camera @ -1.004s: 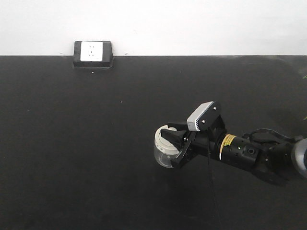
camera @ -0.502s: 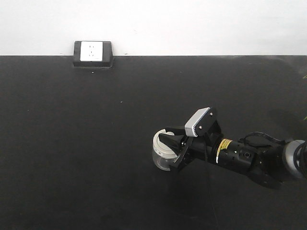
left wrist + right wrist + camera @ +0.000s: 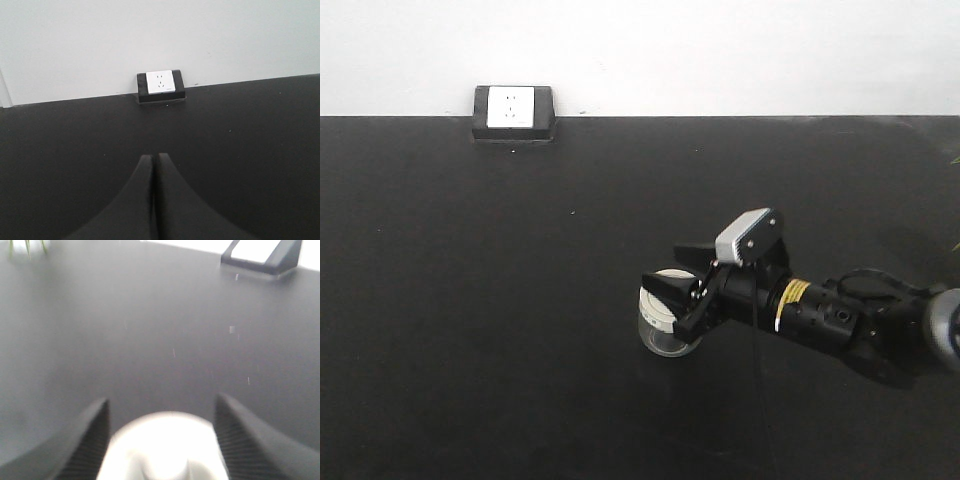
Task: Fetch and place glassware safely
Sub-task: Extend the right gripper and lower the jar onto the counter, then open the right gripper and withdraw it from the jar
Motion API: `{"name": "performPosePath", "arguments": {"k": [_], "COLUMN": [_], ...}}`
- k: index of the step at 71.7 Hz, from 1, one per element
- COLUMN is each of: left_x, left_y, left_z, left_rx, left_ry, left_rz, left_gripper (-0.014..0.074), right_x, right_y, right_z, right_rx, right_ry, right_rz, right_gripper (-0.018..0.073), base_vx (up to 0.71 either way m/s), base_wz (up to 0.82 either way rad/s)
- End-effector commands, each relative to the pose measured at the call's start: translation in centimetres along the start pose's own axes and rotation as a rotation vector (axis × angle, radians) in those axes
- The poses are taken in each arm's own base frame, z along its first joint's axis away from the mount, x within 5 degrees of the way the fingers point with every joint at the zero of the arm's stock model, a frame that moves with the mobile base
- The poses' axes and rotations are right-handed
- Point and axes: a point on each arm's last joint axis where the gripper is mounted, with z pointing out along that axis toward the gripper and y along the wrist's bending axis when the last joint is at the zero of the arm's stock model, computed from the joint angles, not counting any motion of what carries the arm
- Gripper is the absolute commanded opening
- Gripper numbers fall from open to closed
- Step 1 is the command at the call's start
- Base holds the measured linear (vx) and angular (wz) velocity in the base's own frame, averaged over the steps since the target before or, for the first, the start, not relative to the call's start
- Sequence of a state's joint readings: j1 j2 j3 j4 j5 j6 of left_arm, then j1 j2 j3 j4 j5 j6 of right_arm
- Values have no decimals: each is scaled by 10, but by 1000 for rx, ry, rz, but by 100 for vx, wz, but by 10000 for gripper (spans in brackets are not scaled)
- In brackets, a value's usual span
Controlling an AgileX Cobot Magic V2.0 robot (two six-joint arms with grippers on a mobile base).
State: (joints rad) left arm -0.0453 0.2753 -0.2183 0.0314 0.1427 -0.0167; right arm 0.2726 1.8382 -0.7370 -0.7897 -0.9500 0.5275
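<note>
The glass jar (image 3: 660, 325) with its cream-white lid stands upright on the black table (image 3: 500, 300), right of centre. My right gripper (image 3: 672, 268) reaches in from the right and is open, with its fingers spread on either side of the lid and slightly above it. In the right wrist view the blurred white lid with its knob (image 3: 162, 447) lies between the two fingers (image 3: 95, 432), with a gap on each side of my right gripper (image 3: 161, 405). My left gripper (image 3: 154, 156) is shut and empty, low over the bare table, and does not show in the front view.
A black box with a white wall socket (image 3: 513, 112) sits at the table's back edge against the white wall; it also shows in the left wrist view (image 3: 161, 86) and the right wrist view (image 3: 262, 252). Green plant leaves (image 3: 25, 246) lie beyond the table's right edge.
My right gripper's jaws have spread apart from the jar. The jar now stands free on the table. The left gripper view has no earlier frame.
</note>
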Motion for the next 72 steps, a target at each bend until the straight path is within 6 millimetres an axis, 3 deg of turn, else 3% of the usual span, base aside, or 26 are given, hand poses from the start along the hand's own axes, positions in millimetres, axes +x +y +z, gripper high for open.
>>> {"name": "performPosePath", "arguments": {"k": [1,20,33,41,52,72], "left_x": [-15,-15,-15,-15,-15,-15], "left_y": [0,0,0,0,0,0], "left_z": [-1,-1,-1,-1,-1,-1], "left_rx": [7,7,7,7,7,7], "left_ry": [-91,-91,-91,-91,-91,-91], "left_rz": [-9,-9,-9,-9,-9,-9], "left_gripper": [-7,-7,-7,-7,-7,-7], "right_x": [-45,-101,-144,-160,-161,-133], "right_y": [11,35,56,68,86,116], "right_z": [-11,-49,-94,-123,-163,-231], "right_rx": [-37,-10,109,197,292,450], "right_ry": [-149,-184,-242,-254,-282,-373], "right_rz": [-9,-74,-130,-149,-162,-137], "right_gripper": [485,473,467,467,467,467], "base_vx": [0,0,0,0,0,0], "base_wz": [0,0,0,0,0,0]}}
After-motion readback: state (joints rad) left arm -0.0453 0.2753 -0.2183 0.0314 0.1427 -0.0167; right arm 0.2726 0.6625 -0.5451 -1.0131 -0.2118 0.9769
